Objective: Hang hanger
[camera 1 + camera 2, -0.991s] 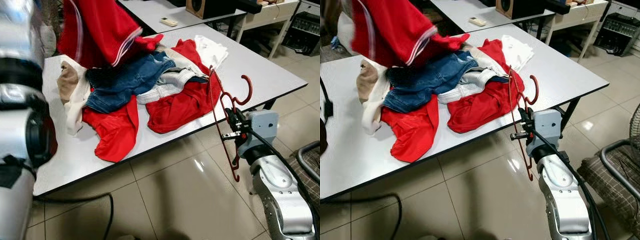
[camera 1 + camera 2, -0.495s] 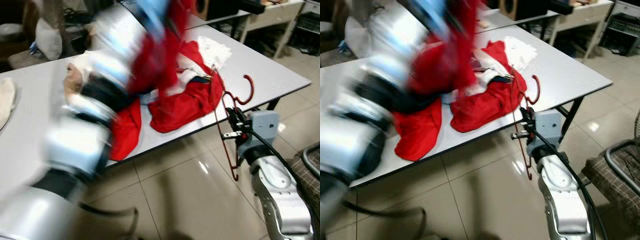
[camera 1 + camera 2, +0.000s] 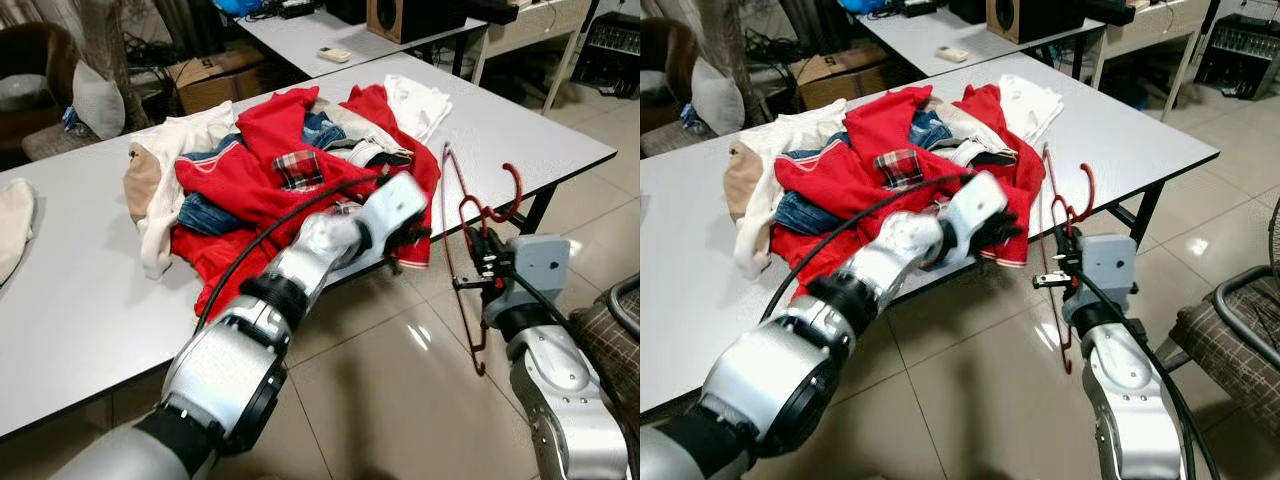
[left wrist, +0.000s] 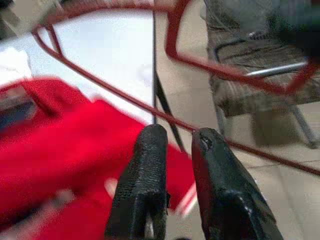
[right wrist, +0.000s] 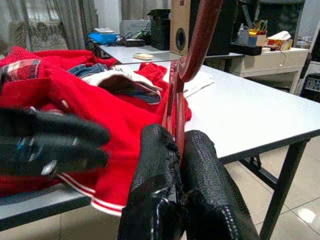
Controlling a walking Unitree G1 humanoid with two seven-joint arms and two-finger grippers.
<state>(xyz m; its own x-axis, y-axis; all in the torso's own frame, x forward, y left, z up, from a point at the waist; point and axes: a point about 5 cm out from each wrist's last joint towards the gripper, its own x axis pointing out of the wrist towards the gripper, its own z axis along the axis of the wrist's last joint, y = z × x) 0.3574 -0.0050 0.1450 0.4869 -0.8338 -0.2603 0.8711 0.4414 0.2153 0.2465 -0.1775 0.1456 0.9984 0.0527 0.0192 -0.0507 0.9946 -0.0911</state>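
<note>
A red wire hanger (image 3: 462, 215) stands nearly upright just off the table's front edge, its hook (image 3: 1086, 194) pointing up. My right gripper (image 3: 478, 262) is shut on its thin wires, which run between the black fingers (image 5: 160, 165). My left arm reaches across to the table's edge. Its gripper (image 3: 1000, 228) sits close to the left of the hanger, slightly open and empty by the white-striped hem of a red garment (image 3: 255, 180). That garment lies on top of the clothes pile and hangs a little over the edge. The left wrist view has the hanger's wires (image 4: 225, 72) just beyond the fingertips.
A heap of clothes (image 3: 200, 190) in red, denim and white covers the middle of the grey table (image 3: 520, 130). A second table (image 3: 320, 25) with a speaker (image 3: 410, 15) stands behind. A chair (image 3: 615, 320) is at the right, on the tiled floor.
My left arm has swung down from high above the pile, bringing the red garment to the table's front edge beside the hanger. The right gripper holds the hanger about where it was.
</note>
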